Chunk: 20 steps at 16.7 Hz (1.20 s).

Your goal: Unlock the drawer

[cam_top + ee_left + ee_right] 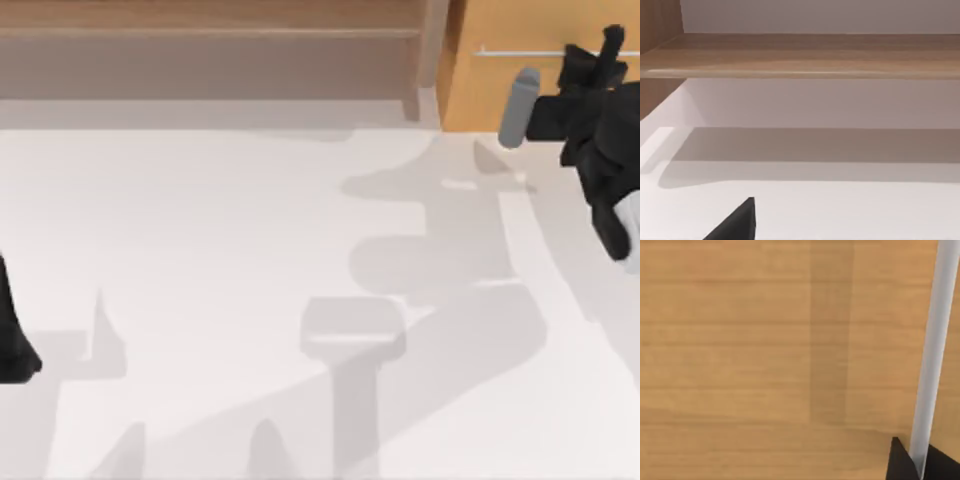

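The right gripper (600,52) clasps the thin silver bar handle (932,355) of the light orange-wood drawer (500,85) (left arm (15,340) parked at the table's left edge).

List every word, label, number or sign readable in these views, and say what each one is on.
None: no readable text anywhere.
The drawer front is plain orange wood, its handle bare silver.
The shelf unit and table carry no markings.
The right gripper and left arm are unmarked black.
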### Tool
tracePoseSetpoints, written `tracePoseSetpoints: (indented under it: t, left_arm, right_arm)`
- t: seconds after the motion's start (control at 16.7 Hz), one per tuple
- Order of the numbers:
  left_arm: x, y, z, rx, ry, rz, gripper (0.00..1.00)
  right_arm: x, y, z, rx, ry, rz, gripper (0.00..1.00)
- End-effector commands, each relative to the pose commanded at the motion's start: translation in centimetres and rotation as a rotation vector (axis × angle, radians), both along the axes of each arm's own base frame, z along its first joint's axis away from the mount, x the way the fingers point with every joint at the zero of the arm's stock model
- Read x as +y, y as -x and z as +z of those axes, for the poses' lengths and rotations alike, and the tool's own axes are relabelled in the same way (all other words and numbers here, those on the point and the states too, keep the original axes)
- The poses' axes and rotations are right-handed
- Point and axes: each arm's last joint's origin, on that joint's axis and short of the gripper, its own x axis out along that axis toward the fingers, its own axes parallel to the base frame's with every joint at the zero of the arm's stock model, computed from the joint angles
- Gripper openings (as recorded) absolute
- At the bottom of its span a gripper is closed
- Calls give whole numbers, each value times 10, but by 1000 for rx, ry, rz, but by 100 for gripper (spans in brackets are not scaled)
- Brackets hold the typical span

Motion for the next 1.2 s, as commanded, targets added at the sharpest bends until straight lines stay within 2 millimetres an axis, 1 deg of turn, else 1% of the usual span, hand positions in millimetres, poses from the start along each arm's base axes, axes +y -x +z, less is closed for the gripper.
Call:
tracePoseSetpoints:
  t: [0.24,0.36,0.48,0.72,0.84,1.14,1.2]
  left_arm:
    - [0,0,0,0,0,0,100]
    - [0,0,0,0,0,0,100]
    - [0,0,0,0,0,0,100]
    - [0,0,0,0,0,0,100]
    - [0,0,0,0,0,0,100]
    - [0,0,0,0,0,0,100]
    - [0,0,0,0,0,0,100]
  right_arm:
    - [1,0,-1,5,-2,2,0]
    - [2,4,0,2,-2,2,0]
    - [2,16,0,2,-2,1,0]
    - [1,50,-3,14,0,1,0]
    - [2,62,-2,8,-1,2,0]
    - [1,64,-2,7,-2,1,0]
    - [2,67,-1,4,-2,1,0]
